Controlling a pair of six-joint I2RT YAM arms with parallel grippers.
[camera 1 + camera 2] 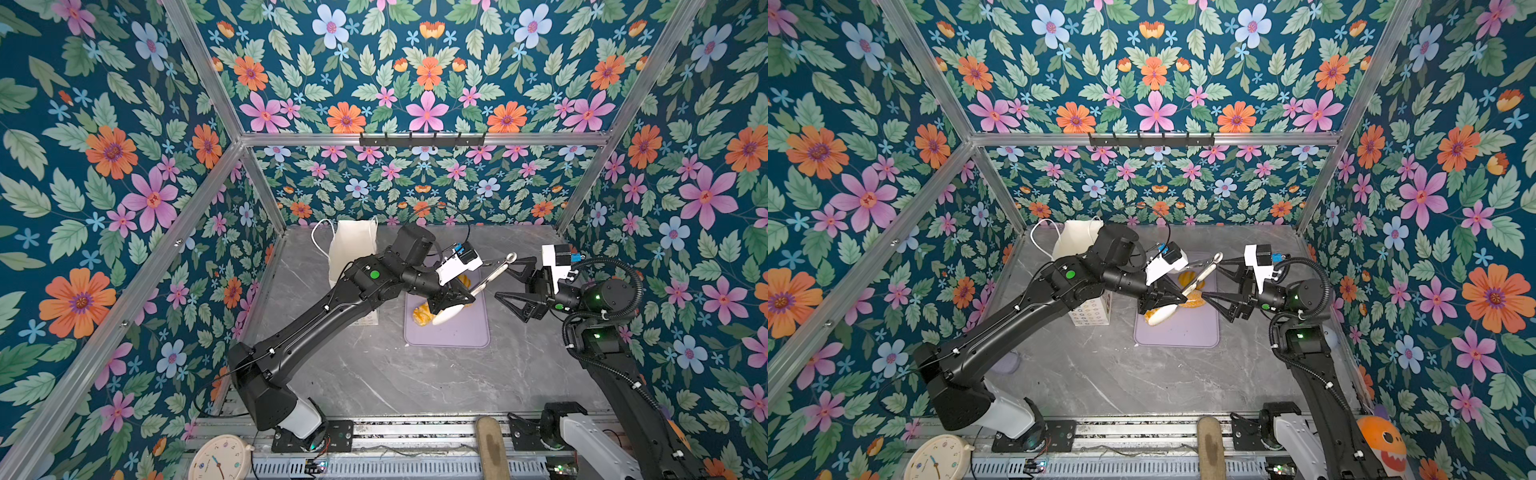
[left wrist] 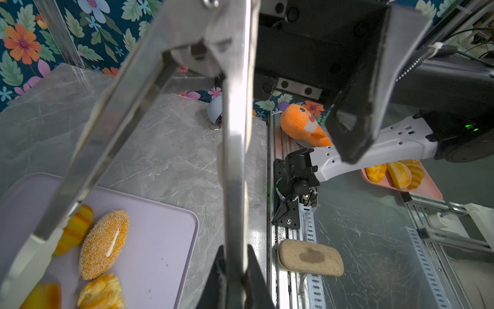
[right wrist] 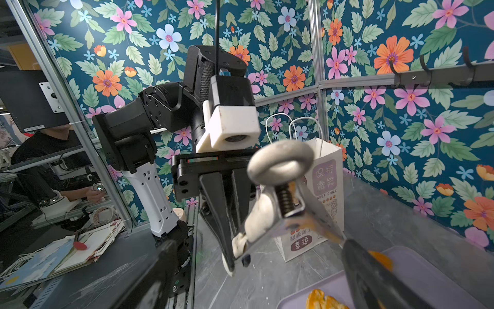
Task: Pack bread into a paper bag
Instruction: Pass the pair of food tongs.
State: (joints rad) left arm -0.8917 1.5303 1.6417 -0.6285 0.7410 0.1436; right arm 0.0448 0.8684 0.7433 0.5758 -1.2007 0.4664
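**Bread [image 2: 104, 243] unpacked, tongs in the left claw**

All four golden pieces lie on the lilac tray [image 1: 457, 332] just beneath the left claw [image 1: 455, 301], which is pressed together on a pair of tongs [image 1: 492, 276]. The right claw [image 1: 500, 281] is spread wide about the tongs' ring end and grips nothing. The paper bag [image 1: 353, 249] stands upright on the surface [image 1: 374, 374] beyond the left claw, on the side away from the right one. We judge nothing packed so far and all four lifts left to do, though we cannot see the bag's bottom.
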